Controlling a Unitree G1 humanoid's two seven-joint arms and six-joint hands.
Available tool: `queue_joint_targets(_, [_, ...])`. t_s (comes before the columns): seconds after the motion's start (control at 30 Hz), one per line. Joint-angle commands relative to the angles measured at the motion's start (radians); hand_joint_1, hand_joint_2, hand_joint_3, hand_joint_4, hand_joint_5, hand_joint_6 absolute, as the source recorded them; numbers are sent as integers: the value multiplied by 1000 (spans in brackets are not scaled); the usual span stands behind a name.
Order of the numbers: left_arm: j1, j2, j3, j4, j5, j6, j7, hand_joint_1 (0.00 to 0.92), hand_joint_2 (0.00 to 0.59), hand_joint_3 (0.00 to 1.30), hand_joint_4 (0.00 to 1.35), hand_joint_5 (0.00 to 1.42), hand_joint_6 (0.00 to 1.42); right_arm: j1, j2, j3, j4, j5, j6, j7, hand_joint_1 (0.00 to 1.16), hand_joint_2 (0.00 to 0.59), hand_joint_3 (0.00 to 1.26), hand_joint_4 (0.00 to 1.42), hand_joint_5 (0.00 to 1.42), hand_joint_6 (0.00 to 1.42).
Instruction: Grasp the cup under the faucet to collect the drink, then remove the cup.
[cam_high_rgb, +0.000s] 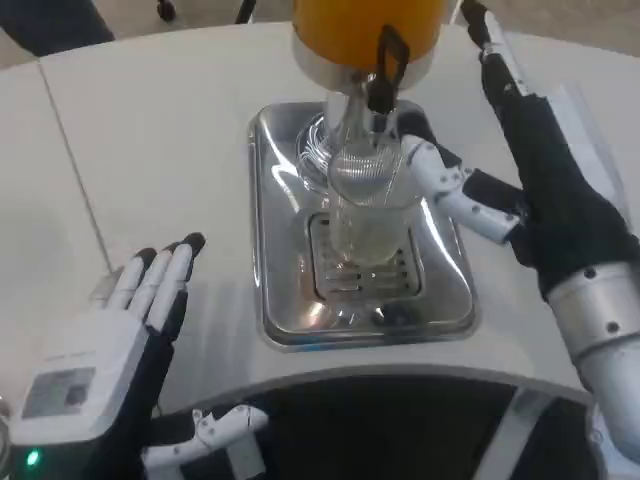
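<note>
L hand (135, 320) sits at the near-left of the white table (150, 150), palm side turned inward, fingers (160, 275) straight and together-ish, pointing away from the robot; it holds nothing and touches none of the drink gear. Its thumb (215, 428) sticks out low by the table's near edge.

Just right of it, center of table, a shiny steel drip tray (280, 300) w/ a slotted grate (365, 275) in the middle. A clear cup (365, 200) stands upright on the grate, directly below the black faucet (385, 65) of the orange drink dispenser (360, 25) at the top edge. Liquid level in the cup can't be read; glass is too see-through.

R hand (490, 190) comes in from the right w/ its silver-white forearm below it. White fingers (430, 170) reach toward the cup's right side, thumb/other fingers partly hidden behind the glass, but the hand is still open, not gripping the cup, while the cup rests on the tray.
</note>
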Motion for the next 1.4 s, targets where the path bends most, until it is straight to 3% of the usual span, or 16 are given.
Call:
queue_joint_targets(0.03, [22,-8,5,-10,9,-6,13,210,68,0,0,0,43,-29,-17,-14,56,122,-37,-27,734,479,0,0,0,17])
queue_joint_targets(0.13, [24,-7,8,-8,16,-10,18,208,67,0,0,0,37,-45,-17,-27,94,210,-54,-43,733,462,0,0,0,16])
queue_joint_targets(0.27, [31,-8,9,-6,16,-11,22,192,66,0,0,0,29,-61,-56,-2,110,242,-78,-53,735,449,0,0,0,29])
queue_joint_targets(0.4, [36,-11,11,-4,13,-10,23,191,66,0,0,0,28,-81,-47,-4,111,297,-37,-64,733,444,0,0,0,31])
queue_joint_targets(0.57, [41,-13,16,0,8,-11,27,190,67,0,0,0,27,-117,-67,40,105,298,-30,-67,730,436,0,0,0,44])
queue_joint_targets(0.7, [46,-16,17,2,7,-13,33,184,68,0,0,0,27,-147,-66,39,134,338,8,-63,728,434,0,0,0,45])
queue_joint_targets(0.8, [50,-17,20,2,4,-15,38,181,69,0,0,0,30,-173,-89,63,143,344,14,-48,724,432,0,0,0,46])
queue_joint_targets(0.93, [53,-15,23,5,0,-20,44,178,69,0,0,0,35,-178,-83,83,152,364,58,-47,700,435,0,0,0,48])
queue_joint_targets(1.1, [51,-17,27,8,-13,-25,48,174,67,0,0,0,50,-235,-141,124,165,350,87,0,688,434,1,0,0,48])
queue_joint_targets(1.23, [49,-17,27,13,-26,-29,47,167,67,0,0,0,52,-296,-205,164,177,340,137,69,635,425,21,0,0,57])
queue_joint_targets(1.4, [42,-21,26,23,-35,-30,45,133,69,0,0,0,56,-360,-253,218,186,328,176,129,554,419,46,0,12,72])
